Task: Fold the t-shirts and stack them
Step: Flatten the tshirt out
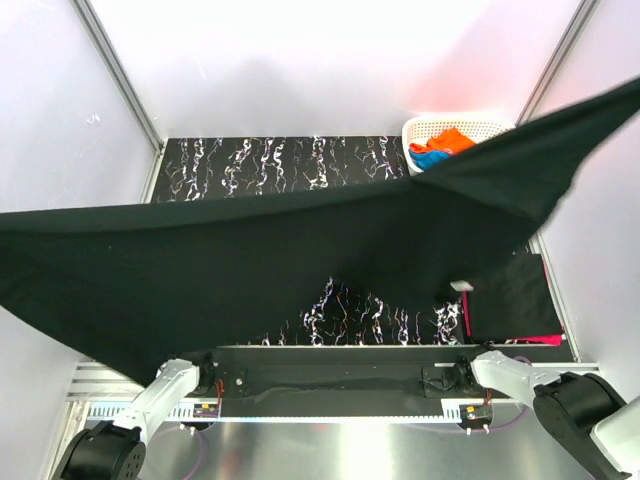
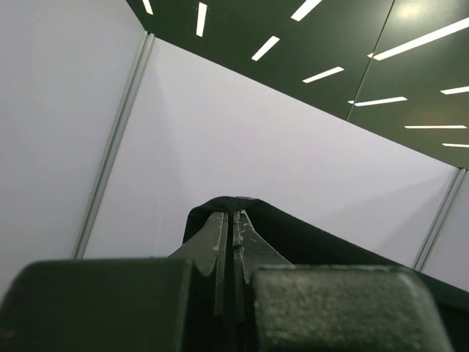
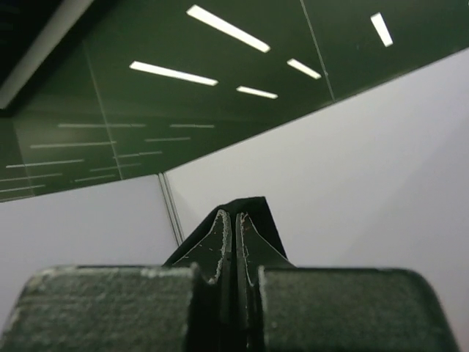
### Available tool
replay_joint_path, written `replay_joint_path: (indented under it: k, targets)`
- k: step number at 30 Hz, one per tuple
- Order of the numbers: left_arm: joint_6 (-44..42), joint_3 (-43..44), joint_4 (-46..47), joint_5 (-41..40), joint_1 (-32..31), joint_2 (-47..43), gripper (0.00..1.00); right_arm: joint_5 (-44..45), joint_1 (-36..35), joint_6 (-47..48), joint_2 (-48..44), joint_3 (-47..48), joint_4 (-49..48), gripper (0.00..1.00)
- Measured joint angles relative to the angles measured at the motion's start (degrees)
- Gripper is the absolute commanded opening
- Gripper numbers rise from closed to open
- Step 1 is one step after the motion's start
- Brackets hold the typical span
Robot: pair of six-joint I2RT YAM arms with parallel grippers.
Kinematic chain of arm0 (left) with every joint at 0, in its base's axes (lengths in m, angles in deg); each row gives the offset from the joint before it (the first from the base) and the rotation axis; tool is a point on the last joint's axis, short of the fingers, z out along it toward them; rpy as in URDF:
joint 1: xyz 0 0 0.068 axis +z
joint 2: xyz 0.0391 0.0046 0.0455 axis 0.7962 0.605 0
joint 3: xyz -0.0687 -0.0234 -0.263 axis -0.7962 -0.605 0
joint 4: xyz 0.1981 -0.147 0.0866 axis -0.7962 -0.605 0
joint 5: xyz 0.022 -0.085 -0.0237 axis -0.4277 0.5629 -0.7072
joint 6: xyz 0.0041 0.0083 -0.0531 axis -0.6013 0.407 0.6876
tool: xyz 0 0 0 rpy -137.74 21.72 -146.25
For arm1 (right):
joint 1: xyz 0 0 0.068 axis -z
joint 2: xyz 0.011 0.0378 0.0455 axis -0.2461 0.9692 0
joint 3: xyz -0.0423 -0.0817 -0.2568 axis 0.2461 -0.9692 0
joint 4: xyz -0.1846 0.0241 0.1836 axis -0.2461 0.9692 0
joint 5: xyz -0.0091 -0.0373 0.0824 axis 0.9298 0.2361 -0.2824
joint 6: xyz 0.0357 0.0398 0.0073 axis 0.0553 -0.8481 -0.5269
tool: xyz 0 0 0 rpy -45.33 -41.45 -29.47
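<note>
Left gripper (image 2: 233,220) and right gripper (image 3: 233,224): jaws clamped tight, each pinching the black t-shirt (image 1: 250,260), which is stretched in the air between them. Beyond the right gripper, the white basket (image 1: 430,128) contains an orange t-shirt (image 1: 452,138) and a blue t-shirt (image 1: 430,158).

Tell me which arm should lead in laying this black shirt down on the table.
Left, probably. The left gripper and right gripper both pinch the black t-shirt; its right end stretches over the basket and folded black shirt, its left end over marbled table.
</note>
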Motion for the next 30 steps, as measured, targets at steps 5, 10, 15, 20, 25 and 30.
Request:
replay_joint_path:
  k: [5, 10, 15, 20, 25, 30]
  targets:
    - [-1.01, -1.68, 2.97, 0.07, 0.0, 0.92, 0.0, -1.36, 0.0, 0.61, 0.7, 3.39, -2.6, 0.0]
    - [-1.97, -7.3, 8.24, -0.98, 0.0, 2.36, 0.0, -1.16, 0.0, 2.54, 4.92, 4.72, -5.9, 0.0]
    - [-3.76, -6.54, 12.22, -3.15, -0.02, 9.68, 0.0, -0.87, 0.0, 4.7, 14.73, 9.16, -7.54, 0.0]
    - [-5.38, -5.07, 14.14, -3.74, -0.04, 15.17, 0.0, -0.9, 0.0, 6.88, 19.41, 7.96, -6.69, 0.0]
    - [-5.29, -8.04, 14.1, -3.74, -0.07, 12.5, 0.0, -0.9, 0.0, 7.78, 15.45, 2.25, -6.62, 0.0]
    - [-4.98, -10.08, 14.49, -3.52, -0.07, 5.29, 0.0, -1.4, 0.0, 7.48, 7.32, -0.07, -8.04, 0.0]
